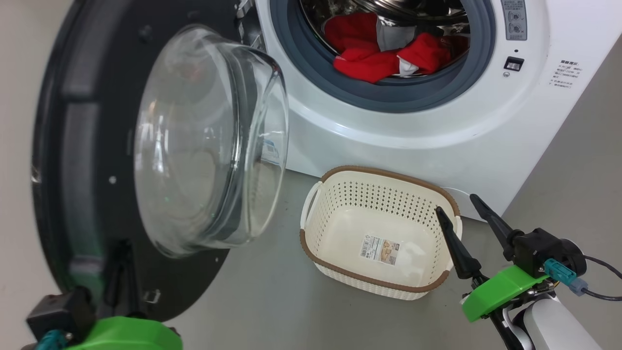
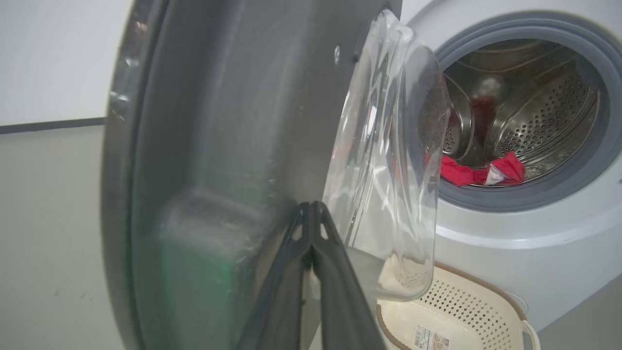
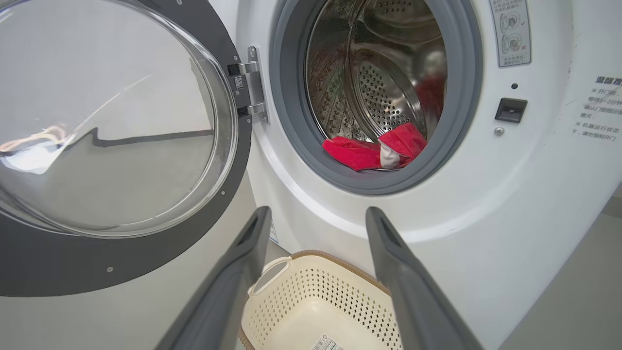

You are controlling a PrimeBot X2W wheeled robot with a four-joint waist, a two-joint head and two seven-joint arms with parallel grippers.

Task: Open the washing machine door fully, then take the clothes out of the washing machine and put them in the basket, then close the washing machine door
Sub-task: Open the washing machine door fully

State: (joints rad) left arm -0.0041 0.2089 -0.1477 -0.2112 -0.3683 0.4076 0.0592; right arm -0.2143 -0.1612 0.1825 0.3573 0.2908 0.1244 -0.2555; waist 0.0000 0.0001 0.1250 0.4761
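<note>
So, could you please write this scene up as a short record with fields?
door: washing machine door open, swung out to the left of the opening
clothes: red clothes lying inside the washing machine
basket: on the floor below the opening, no clothes in it
left gripper: shut, tips at the door's inner face
right gripper: open, holding nothing, near the basket's right rim

Grey floor [image 1: 252, 291], pale wall [image 2: 48, 48]

**Washing machine door** [image 2: 204, 146]: the rim is rendered blurred and is cut off by the top edge. Behind its glass bowl, part of the clothes [image 2: 459, 174] and a corner of the basket [image 2: 466, 306] are obscured. Right of the door, printed labels [image 1: 563, 75] are too small to be read.
</note>
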